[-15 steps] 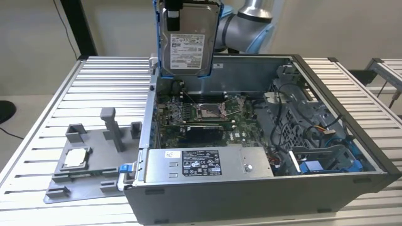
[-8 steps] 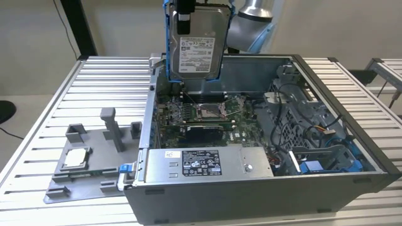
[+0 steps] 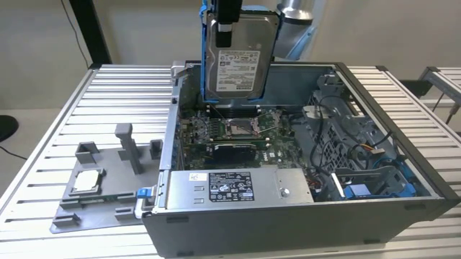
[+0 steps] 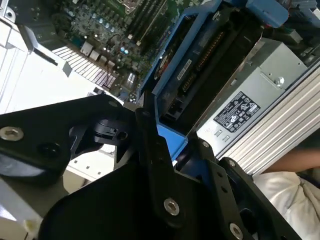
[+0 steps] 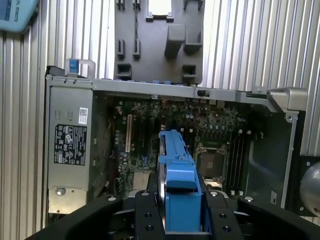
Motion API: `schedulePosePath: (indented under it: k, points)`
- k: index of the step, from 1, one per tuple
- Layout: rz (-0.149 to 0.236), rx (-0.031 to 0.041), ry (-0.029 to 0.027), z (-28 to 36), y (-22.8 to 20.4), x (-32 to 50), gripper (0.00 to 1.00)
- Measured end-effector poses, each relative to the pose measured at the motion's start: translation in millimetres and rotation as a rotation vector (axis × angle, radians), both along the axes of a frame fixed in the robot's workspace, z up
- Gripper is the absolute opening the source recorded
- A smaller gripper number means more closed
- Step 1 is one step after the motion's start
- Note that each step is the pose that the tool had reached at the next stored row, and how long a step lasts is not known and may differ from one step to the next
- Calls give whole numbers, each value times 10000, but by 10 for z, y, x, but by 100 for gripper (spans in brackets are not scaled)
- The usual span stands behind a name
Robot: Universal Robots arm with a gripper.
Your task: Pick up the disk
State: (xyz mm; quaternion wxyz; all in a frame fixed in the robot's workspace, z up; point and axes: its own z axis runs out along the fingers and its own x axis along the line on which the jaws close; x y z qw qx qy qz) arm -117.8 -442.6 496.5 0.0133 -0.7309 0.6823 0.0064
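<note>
The disk (image 3: 241,56) hangs upright in the air above the open computer case (image 3: 403,178), a silver metal drive with a white label facing the exterior camera, clipped in a blue plastic frame. My gripper (image 3: 226,27) is shut on its upper end, one black finger lying over the labelled face. In the first wrist view the blue frame of the disk (image 5: 177,185) sticks out between the black fingers of the gripper (image 5: 182,220), well above the motherboard. In the second wrist view the disk (image 4: 200,55) is seen edge-on in the gripper (image 4: 172,145).
Inside the case lie the motherboard (image 3: 238,132), a long grey box with a black-and-white label (image 3: 230,186) and a blue drive cage (image 3: 367,186). On the exterior view's left, a grey fixture plate (image 3: 108,210) holds a small square silver chip (image 3: 86,181). A person's arm (image 4: 295,160) shows beside the table.
</note>
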Motion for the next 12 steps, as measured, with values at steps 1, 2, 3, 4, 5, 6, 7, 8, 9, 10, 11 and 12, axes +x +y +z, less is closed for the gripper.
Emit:
schedulePosePath:
  k: [1,2,3,4,5,6,7,8,9,10,11,12]
  points:
    - [-1,0,-42,-4,-20,8,0]
    - [-1,0,-85,-8,-42,14,0]
    - [-1,1,-130,-13,-64,20,0]
    - [-1,0,-170,-19,-83,28,0]
    - [-1,0,-192,-25,-98,40,0]
    - [-1,4,-198,-32,-108,60,0]
    - [0,1,-196,-35,-114,90,0]
    - [0,-1,-196,-38,-121,130,0]
    - [-1,0,-196,-41,-127,168,0]
    - [0,0,-196,-44,-133,211,0]
    - [0,0,-196,-47,-140,255,0]
    - [-1,2,-197,-49,-146,300,0]
